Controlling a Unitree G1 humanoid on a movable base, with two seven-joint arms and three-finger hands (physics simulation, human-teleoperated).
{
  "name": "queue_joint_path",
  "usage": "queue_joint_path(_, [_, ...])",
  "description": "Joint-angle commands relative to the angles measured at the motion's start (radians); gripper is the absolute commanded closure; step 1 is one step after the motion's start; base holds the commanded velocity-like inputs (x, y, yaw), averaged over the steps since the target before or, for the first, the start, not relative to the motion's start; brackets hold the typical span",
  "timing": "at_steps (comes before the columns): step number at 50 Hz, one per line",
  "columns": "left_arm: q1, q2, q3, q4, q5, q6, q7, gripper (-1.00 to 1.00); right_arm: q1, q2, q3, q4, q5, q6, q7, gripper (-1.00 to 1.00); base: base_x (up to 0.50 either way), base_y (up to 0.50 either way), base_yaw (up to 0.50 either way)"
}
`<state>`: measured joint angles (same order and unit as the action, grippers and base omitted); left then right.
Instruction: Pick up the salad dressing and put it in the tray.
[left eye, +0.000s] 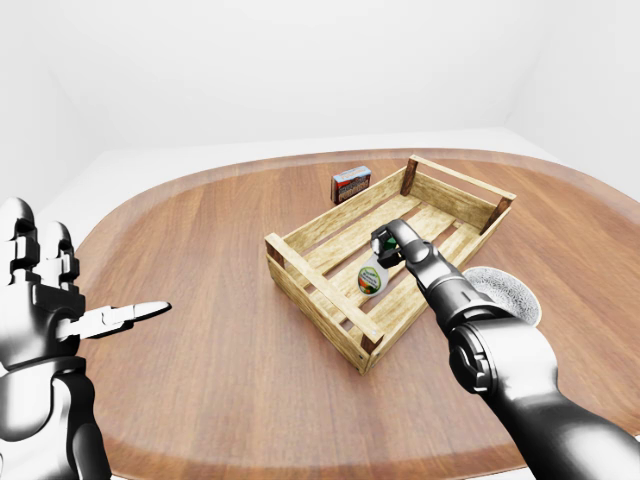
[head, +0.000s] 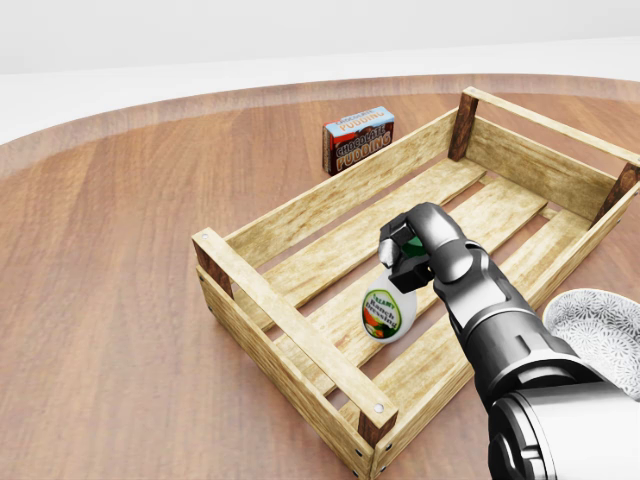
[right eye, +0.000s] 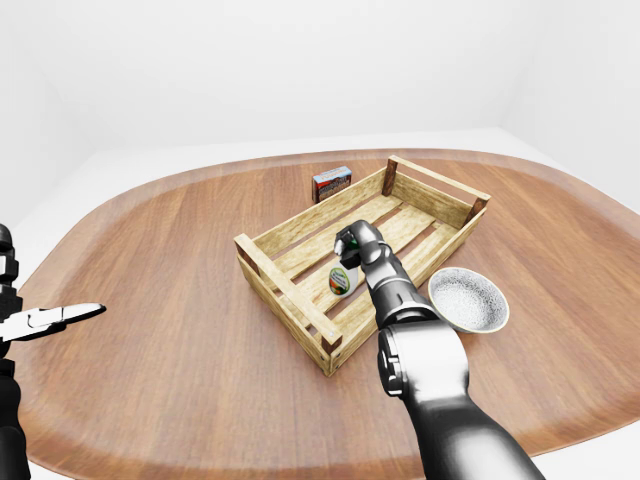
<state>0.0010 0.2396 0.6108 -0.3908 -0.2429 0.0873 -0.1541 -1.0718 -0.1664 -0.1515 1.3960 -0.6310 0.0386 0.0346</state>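
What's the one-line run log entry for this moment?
right hand: shut on salad dressing | bottle: inside tray | left hand: open
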Motion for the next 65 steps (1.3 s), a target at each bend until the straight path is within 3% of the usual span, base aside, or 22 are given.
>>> queue_joint_path(1, [0.002,-0.001,-0.002,0.008,0.001,0.0,-0.001,-1.0,-0.01,-0.002,-0.009,-0.017,-0.012,0.018,-0.005,1.0,0.0,0.0,0.0])
queue_joint_path(5, [0.002,0.0,-0.001,0.007,0.0,0.0,-0.001,-1.0,-0.006,0.0,-0.007,-0.017,-0.015,0.021,-0.01,1.0,0.0,0.0,0.0])
queue_joint_path(6, [0.002,0.0,-0.001,0.007,0.0,0.0,-0.001,-1.0,-0.008,0.001,-0.01,-0.017,-0.015,0.049,-0.049,0.88,0.0,0.0,0.0])
queue_joint_path(7, [0.002,0.0,0.0,0.004,-0.002,0.0,-0.001,-1.0,-0.005,0.0,-0.014,-0.017,-0.007,0.025,-0.019,-1.0,0.0,0.0,0.0])
queue_joint_path(10, [0.003,-0.001,-0.001,0.005,0.0,0.0,-0.002,-1.0,0.005,0.004,0.0,-0.016,-0.025,0.012,-0.021,-1.0,0.0,0.0,0.0])
queue_joint_path(32, [0.002,-0.001,-0.003,-0.003,0.0,0.0,-0.001,-1.0,0.037,-0.001,0.0,-0.017,-0.027,-0.003,-0.009,-1.0,0.0,0.0,0.0])
queue_joint_path(43, [0.004,-0.006,-0.001,-0.036,-0.005,0.0,-0.002,-1.0,-0.042,-0.01,0.077,-0.047,-0.047,-0.126,0.1,-1.0,0.0,0.0,0.0])
queue_joint_path(55, [0.006,-0.012,0.002,-0.081,-0.004,0.0,-0.005,-1.0,-0.084,-0.046,0.16,-0.277,-0.051,-0.126,0.273,-1.0,0.0,0.0,0.0])
queue_joint_path(60, [0.009,-0.018,-0.003,-0.088,0.001,0.0,-0.007,-1.0,-0.007,-0.067,0.152,-0.522,-0.058,-0.033,0.383,-1.0,0.0,0.0,0.0])
queue_joint_path(61, [0.009,-0.018,-0.002,-0.093,0.0,0.0,-0.007,-1.0,0.031,-0.07,0.149,-0.614,-0.062,0.003,0.422,-1.0,0.0,0.0,0.0])
queue_joint_path(63, [0.007,-0.017,0.0,-0.09,0.0,0.0,-0.009,-1.0,0.082,-0.071,0.145,-0.732,-0.072,0.045,0.468,-1.0,0.0,0.0,0.0])
queue_joint_path(65, [0.007,-0.017,0.0,-0.093,-0.001,0.0,-0.009,-1.0,0.115,-0.073,0.14,-0.813,-0.081,0.049,0.504,-1.0,0.0,0.0,0.0])
